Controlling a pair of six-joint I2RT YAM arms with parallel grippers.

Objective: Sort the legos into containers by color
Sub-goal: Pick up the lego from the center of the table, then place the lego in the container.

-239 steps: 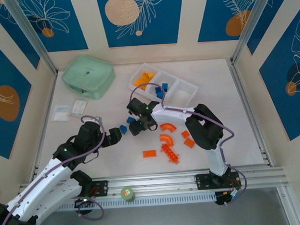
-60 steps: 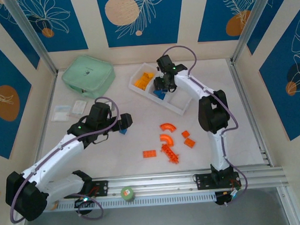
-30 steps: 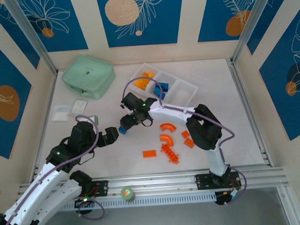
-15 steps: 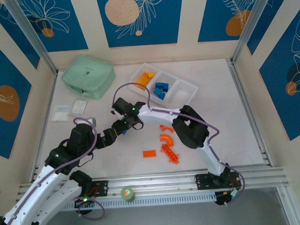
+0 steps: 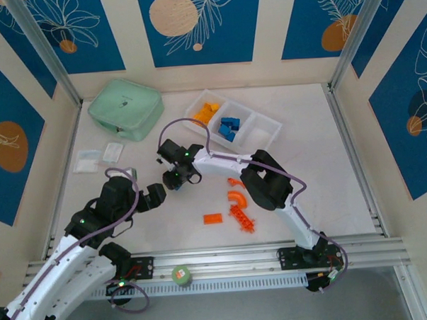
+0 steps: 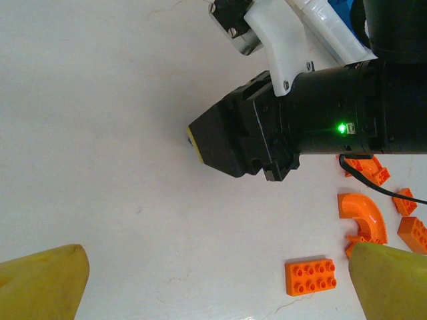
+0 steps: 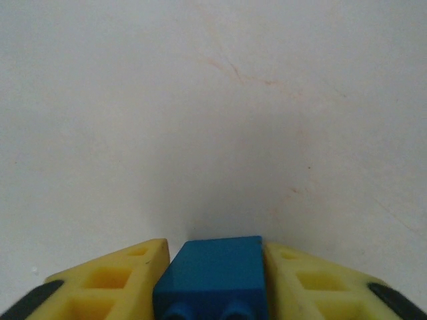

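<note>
My right gripper is clamped on a blue brick, down near the bare table. My left gripper is spread wide and empty, just beside it. Orange-red bricks lie loose nearby, and the white tray sits farther back.

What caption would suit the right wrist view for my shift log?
Right gripper shut on a blue lego brick, its yellow fingers flanking it just above the white table.
</note>
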